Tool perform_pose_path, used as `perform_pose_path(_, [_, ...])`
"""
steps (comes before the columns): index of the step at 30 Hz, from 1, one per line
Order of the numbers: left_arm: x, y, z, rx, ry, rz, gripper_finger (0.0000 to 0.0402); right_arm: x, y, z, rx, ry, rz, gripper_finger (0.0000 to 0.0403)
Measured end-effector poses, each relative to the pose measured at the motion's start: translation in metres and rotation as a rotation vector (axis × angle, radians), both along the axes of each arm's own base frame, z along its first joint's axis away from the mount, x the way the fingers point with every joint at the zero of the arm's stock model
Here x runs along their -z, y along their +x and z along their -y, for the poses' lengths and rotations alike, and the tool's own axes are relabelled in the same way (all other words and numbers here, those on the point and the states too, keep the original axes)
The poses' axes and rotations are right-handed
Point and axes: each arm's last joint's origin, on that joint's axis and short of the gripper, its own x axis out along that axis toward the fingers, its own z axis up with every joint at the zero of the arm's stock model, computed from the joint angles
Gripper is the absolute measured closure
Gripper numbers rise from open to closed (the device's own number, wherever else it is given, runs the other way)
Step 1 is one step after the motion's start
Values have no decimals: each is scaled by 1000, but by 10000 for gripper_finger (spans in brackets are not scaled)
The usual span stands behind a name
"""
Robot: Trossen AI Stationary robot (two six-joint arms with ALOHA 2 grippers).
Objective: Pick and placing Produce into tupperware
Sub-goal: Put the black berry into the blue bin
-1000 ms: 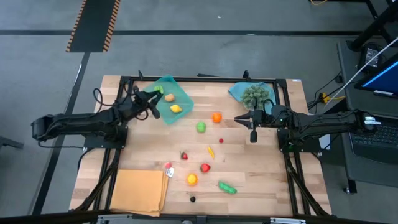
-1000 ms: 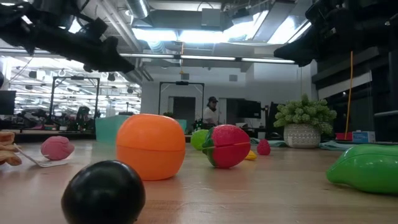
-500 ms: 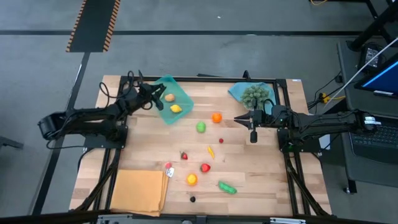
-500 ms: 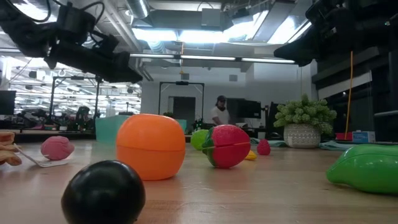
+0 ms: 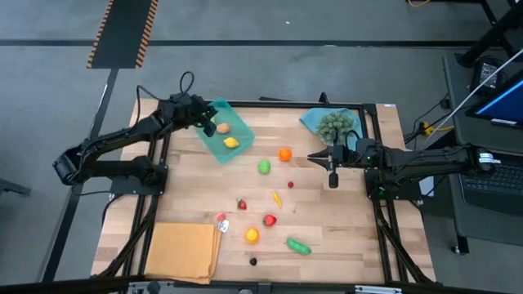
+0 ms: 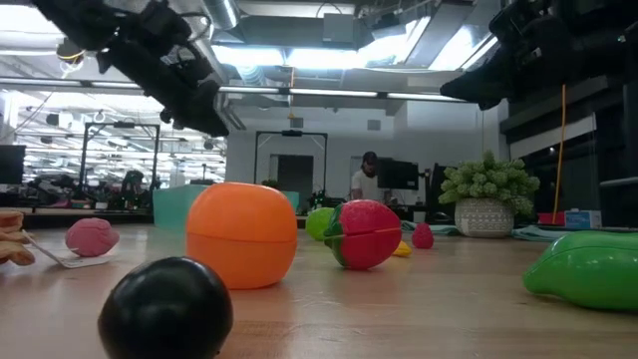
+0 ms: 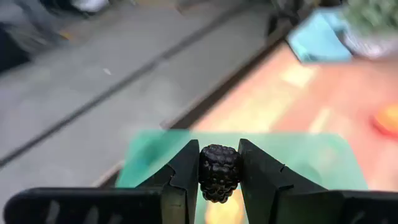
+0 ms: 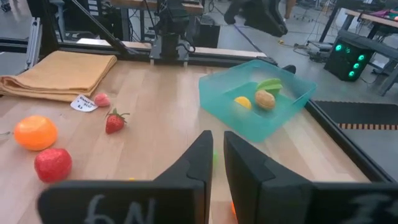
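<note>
Over the far-left corner of the wooden counter [image 5: 327, 220], carrying step under way: left hand [image 7: 219, 171] clamped on a dark blackberry [image 7: 219, 172], poised above the teal tupperware [image 5: 239, 124]. Next move, by judgement: lowering over a bare patch of tray and parting the fingers for a clean drop. Inside the tray already: a yellow lemon [image 5: 231, 143], a tan piece [image 5: 221, 127], a green piece [image 8: 270, 84]. Loose produce scattered mid-counter, well apart from that hand. Right hand [image 5: 313, 157] pinched empty, waiting near the orange [image 5: 284, 153].

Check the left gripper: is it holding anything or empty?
Holding. The left gripper is shut on a dark berry above the tupperware.
</note>
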Motion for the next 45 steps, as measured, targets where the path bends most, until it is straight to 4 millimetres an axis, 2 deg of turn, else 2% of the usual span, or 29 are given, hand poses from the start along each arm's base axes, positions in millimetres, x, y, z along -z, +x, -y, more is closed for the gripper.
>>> perform_pose_path(10, [-18, 19, -27, 84, -185, -244, 319, 0, 0, 0, 0, 1, -1, 360])
perform_pose_path(19, [-3, 33, -41, 99, -259, -330, 319, 1, 0, 0, 0, 2, -6, 360])
perform_pose_path(31, [5, 32, -40, 78, -307, -381, 319, 1, 0, 0, 0, 2, -6, 360])
perform_pose_path(37, [25, 34, -38, 64, -302, -358, 319, 1, 0, 0, 0, 2, -7, 360])
perform_pose_path(45, [56, 24, -28, 49, -346, -378, 319, 1, 0, 0, 0, 2, -7, 360])
